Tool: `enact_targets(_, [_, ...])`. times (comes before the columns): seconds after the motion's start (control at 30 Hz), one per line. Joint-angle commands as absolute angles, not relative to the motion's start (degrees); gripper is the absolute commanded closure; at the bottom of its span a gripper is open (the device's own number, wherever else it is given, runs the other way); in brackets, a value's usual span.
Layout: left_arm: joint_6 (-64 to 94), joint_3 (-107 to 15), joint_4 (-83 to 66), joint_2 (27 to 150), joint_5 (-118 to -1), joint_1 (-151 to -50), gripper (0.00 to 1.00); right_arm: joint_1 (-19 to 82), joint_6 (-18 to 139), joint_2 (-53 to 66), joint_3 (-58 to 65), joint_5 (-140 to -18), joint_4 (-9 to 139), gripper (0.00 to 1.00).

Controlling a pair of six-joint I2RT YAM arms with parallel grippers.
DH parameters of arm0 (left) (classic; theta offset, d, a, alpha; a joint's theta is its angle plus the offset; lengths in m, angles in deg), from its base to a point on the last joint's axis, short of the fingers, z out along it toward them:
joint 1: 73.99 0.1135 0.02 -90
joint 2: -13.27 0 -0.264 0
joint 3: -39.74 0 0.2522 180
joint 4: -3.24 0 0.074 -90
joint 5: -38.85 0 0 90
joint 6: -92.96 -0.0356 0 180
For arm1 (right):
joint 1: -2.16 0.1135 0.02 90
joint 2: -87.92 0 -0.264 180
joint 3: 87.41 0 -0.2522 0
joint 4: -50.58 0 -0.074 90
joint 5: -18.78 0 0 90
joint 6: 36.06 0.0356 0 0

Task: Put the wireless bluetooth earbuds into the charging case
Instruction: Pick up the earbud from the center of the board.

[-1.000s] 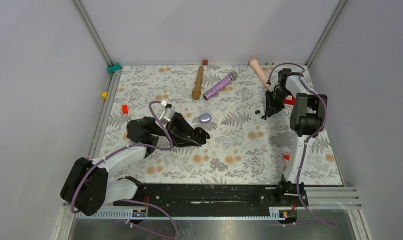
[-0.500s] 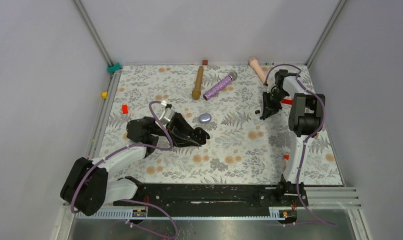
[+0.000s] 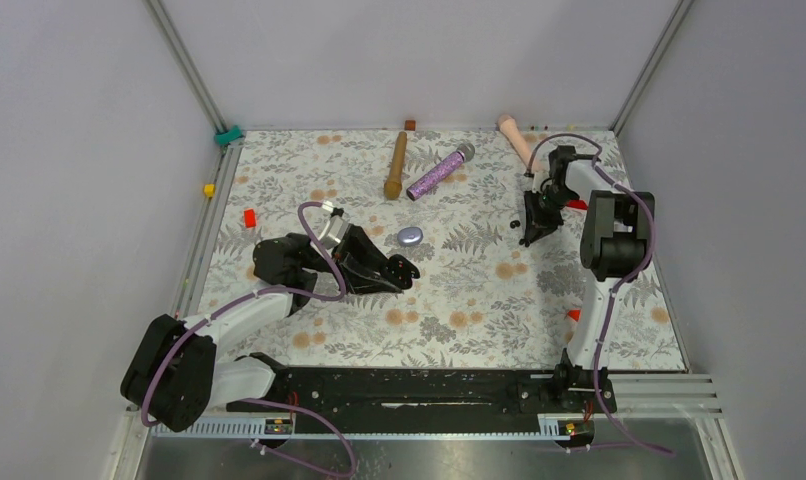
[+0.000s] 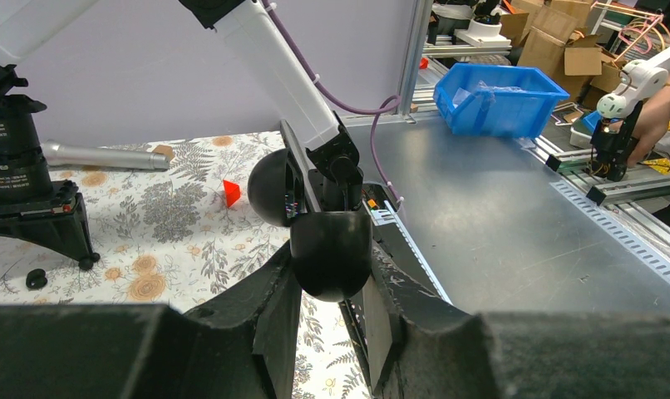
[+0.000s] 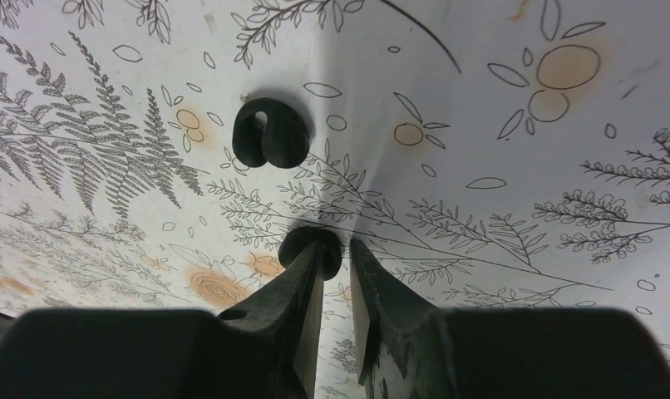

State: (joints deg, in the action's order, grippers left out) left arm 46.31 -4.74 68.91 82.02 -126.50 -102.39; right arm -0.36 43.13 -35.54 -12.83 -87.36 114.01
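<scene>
Near the table's far right edge, the right gripper [image 5: 336, 259] reaches for a black earbud [image 5: 309, 247] just ahead of its tips. Too shallow a hold could slip on lifting. The left gripper [image 4: 332, 287] clamps the open charging case [image 4: 327, 249].

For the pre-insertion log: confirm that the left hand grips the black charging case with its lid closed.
Not quite. The left hand does grip the black charging case, but its lid stands open, not closed, as the left wrist view shows.

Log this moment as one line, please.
left end effector: holding open case | right end effector: reaching for earbud | second earbud: lying loose
</scene>
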Motion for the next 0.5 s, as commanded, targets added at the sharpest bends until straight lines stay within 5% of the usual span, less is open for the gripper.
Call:
enact_targets(0.0, [45.4,-5.2,72.0,82.3,-127.6,-102.5,1.00,1.1,41.0,-32.0,-9.7,-86.4,116.1,0.75])
enact_targets(0.47, [45.6,-5.2,71.9,81.9,-127.6,-102.5,1.00,7.5,40.5,-24.4,-0.9,-88.6,116.3,0.83])
